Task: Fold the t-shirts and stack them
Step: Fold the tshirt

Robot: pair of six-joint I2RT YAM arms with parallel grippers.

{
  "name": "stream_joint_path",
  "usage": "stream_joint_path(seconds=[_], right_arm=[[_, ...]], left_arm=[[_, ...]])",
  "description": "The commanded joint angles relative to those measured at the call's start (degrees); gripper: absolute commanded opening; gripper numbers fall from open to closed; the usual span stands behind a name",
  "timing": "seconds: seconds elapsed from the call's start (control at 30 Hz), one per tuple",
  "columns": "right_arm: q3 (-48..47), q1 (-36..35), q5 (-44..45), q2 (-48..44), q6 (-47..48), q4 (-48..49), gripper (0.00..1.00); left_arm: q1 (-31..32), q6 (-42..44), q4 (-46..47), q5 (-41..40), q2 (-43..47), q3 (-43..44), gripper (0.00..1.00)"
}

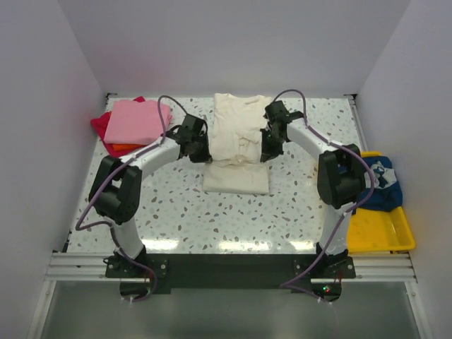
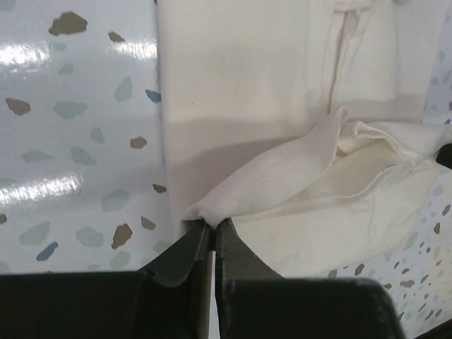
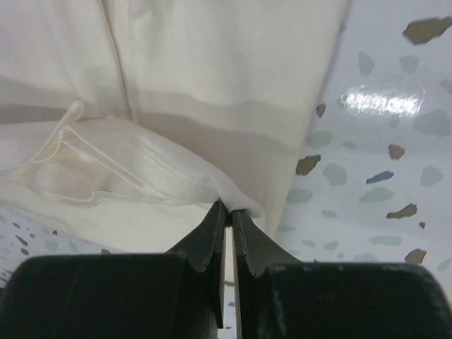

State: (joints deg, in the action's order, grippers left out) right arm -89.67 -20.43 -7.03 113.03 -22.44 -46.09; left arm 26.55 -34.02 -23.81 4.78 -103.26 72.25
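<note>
The cream t-shirt lies lengthwise in the middle of the table, its sides folded in. My left gripper is shut on its left edge and my right gripper is shut on its right edge, both lifting a fold of cloth over the lower half. In the left wrist view the gripper pinches a corner of the cream cloth. In the right wrist view the gripper pinches the cream cloth too. Pink, red and orange shirts are stacked at the back left. A navy shirt lies at the right.
A yellow plastic tray sits at the table's right edge with the navy shirt lying in it. White walls close in the back and both sides. The terrazzo tabletop shows in front of the cream shirt.
</note>
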Motion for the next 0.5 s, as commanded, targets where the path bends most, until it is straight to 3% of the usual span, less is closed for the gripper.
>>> stream_joint_path(seconds=[0.0,0.2,0.47], right_arm=[[-6.03,1.35,1.66,2.19,1.87,1.0,0.0],[-10.87,3.11,2.37,5.7,2.4,0.56,0.0],[-13.34,4.52,2.63,8.08,3.54,0.56,0.0]], left_arm=[[-2.55,1.94,5.52,2.33,-2.02,3.77,0.0],[-4.92,2.99,9.05,8.22,-7.74,8.6,0.0],[-6.59,4.14,10.71,8.06,-11.61,12.13,0.0]])
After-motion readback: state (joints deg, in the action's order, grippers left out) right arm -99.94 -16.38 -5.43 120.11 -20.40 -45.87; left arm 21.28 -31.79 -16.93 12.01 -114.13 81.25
